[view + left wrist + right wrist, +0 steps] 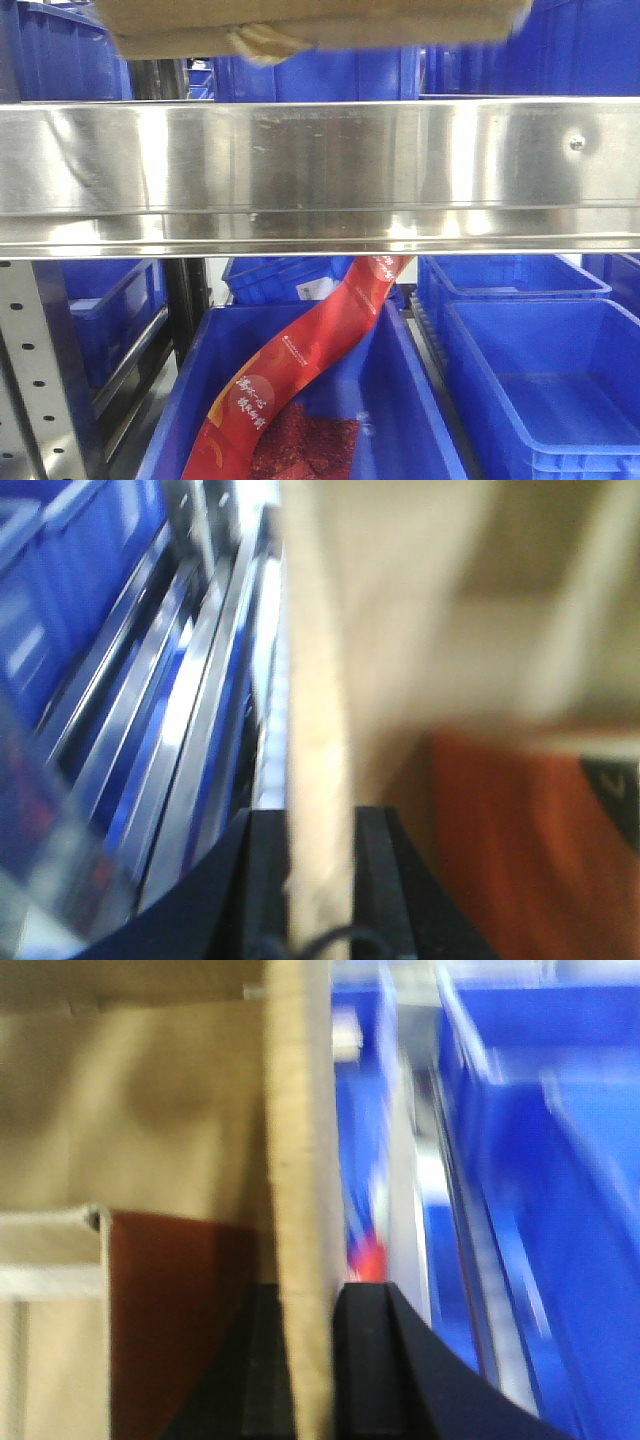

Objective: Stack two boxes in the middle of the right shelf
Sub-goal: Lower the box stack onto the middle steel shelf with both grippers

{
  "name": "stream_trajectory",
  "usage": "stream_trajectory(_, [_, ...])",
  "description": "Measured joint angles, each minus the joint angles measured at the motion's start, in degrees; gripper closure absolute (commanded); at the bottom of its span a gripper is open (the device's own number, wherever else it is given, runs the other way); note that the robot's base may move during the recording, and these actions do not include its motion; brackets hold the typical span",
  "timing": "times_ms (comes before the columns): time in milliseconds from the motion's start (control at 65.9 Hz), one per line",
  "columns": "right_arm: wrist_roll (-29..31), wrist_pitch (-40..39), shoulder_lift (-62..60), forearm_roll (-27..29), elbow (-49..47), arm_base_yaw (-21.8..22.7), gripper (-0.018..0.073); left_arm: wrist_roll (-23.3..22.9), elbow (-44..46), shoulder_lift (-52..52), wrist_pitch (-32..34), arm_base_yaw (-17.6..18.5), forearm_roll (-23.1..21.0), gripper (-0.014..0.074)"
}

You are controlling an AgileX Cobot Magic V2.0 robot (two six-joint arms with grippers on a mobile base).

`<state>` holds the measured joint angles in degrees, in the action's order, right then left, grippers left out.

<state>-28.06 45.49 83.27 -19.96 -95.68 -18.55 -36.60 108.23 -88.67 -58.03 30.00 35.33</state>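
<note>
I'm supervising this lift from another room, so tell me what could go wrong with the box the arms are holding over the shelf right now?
1. Each gripper, left and right, pinches only a thin wall of the cardboard box; the wall could bend or slip out.
2. The box hangs just above the steel shelf rail, so its bottom edge might catch on it.
3. The loose tape scrap could snag.

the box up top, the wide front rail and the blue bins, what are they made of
The plain brown box looks like matte corrugated cardboard: both wrist views show a thick fibrous wall edge pinched in each hand. The broad shiny shelf rail looks like polished stainless steel, mirror-like with blurred reflections and a rivet. The blue bins look like smooth moulded plastic, with a uniform colour and rolled rims.
</note>
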Motion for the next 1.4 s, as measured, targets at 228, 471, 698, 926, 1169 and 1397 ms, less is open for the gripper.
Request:
stream_trajectory(228, [-0.2,2.8,1.3,1.1,-0.2,0.0,0.072,0.4,0.0,-0.1,2.2,0.0,0.8,0.0708])
stream_trajectory(471, [-0.3,0.8,1.5,1.1,-0.2,0.0,0.072,0.4,0.0,-0.1,2.7,-0.1,1.3,0.0708])
stream_trajectory(698, [-0.3,1.4,2.4,1.1,-0.3,0.0,0.072,0.4,-0.5,-2.6,-0.3,-1.6,-1.1,0.0708])
stream_trajectory(926, [-0.3,2.3,5.1,1.6,-0.3,0.0,0.0433,0.5,-0.6,-5.1,0.2,-4.0,-3.8,0.0558])
stream_trajectory(1169, [-0.3,1.3,5.7,1.4,-0.4,0.0,0.0172,0.6,-0.6,-5.2,2.1,-4.4,-3.7,0.022])
stream_trajectory(1397, [-0.4,0.8,5.7,1.4,-0.6,0.0,0.0215,0.6,-0.6,-5.1,2.8,-4.4,-4.4,0.017])
